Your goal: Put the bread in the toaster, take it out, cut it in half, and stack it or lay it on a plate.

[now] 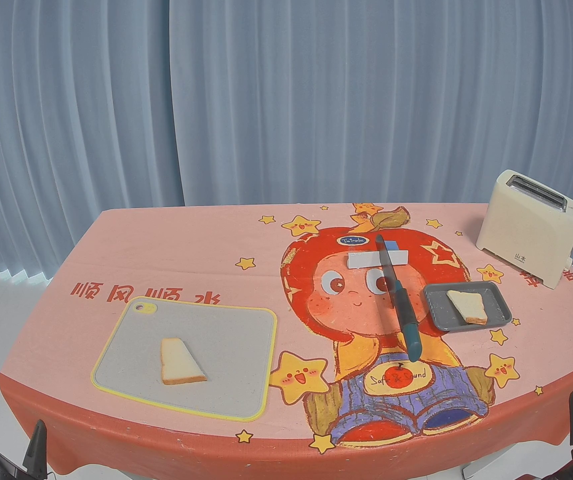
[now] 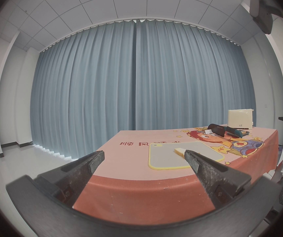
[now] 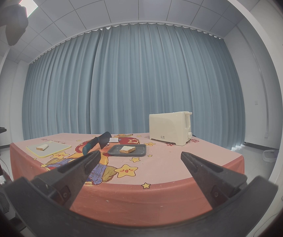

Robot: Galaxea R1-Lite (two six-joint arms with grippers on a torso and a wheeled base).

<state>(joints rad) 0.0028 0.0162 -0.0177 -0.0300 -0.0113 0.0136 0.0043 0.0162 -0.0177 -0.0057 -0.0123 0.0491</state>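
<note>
One bread half lies on the cutting board, the second bread half on the plate near the toaster; knife between; left gripper and right gripper both gape empty.

Knife lies between board and tray.

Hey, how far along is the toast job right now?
Cutting looks done: one bread half lies on the grey plate, the knife is set down. Nothing is in hand; left gripper and right gripper are open. Left: the other half on the cutting board goes to the plate.
</note>
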